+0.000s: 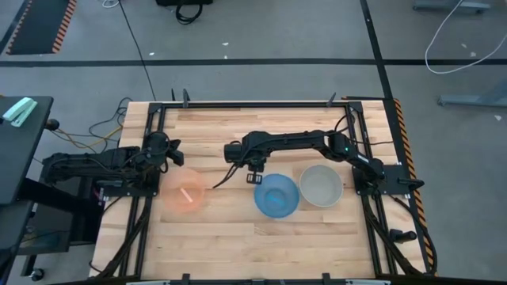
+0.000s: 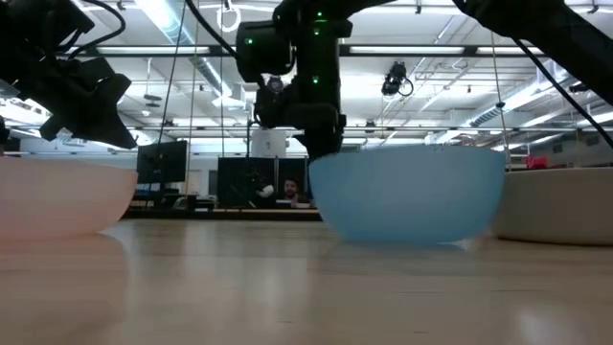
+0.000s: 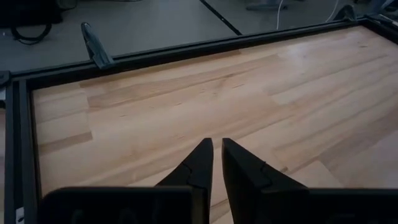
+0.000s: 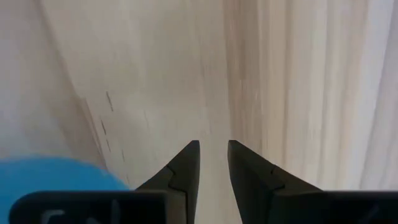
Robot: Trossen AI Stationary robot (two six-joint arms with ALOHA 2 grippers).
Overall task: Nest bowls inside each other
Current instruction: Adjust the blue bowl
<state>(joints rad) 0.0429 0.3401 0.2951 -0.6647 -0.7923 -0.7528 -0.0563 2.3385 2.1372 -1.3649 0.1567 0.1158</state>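
Note:
Three bowls stand upright on their bases in a row on the wooden table. The pink-orange bowl (image 1: 184, 192) (image 2: 57, 196) is on the left, the blue bowl (image 1: 276, 195) (image 2: 407, 196) in the middle, and the grey-white bowl (image 1: 321, 184) (image 2: 560, 206) on the right, close beside the blue one. My right gripper (image 1: 253, 177) (image 4: 213, 146) points down at bare table just past the blue bowl's far left rim (image 4: 56, 174), its fingers a narrow gap apart, touching nothing. My left gripper (image 1: 173, 154) (image 3: 216, 146) hovers shut beyond the pink-orange bowl's far left side.
A black metal frame (image 1: 238, 105) (image 3: 155, 53) borders the table, with a clamp (image 3: 93, 43) on its far rail. Bare wood (image 1: 261, 245) lies on the near side of the bowls and between the pink-orange and blue ones. Cables hang off the left edge (image 1: 95, 131).

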